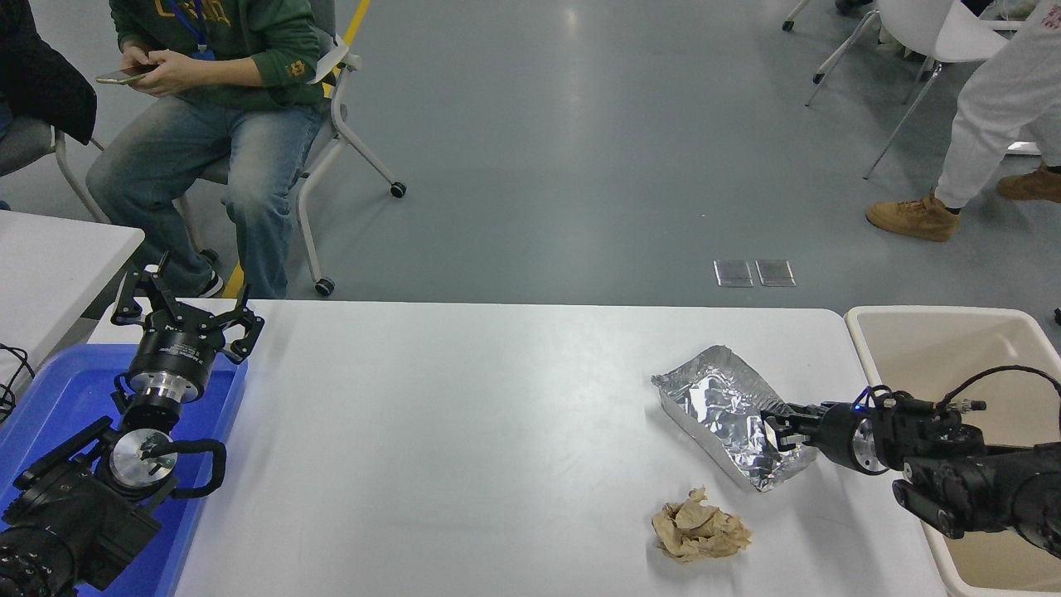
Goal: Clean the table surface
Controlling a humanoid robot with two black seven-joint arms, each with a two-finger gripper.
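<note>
The right claw point(779, 424) has closed at the foil tray's point(719, 406) near rim.

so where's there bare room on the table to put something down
The widest free patch of the table surface runs from the blue bin under the parked left gripper across to the foil tray. It is crowded at the right: tray, crumpled brown paper, and the right gripper at the tray's rim.

white table surface point(464, 431), silver foil tray point(721, 406), blue bin point(66, 398)
</note>
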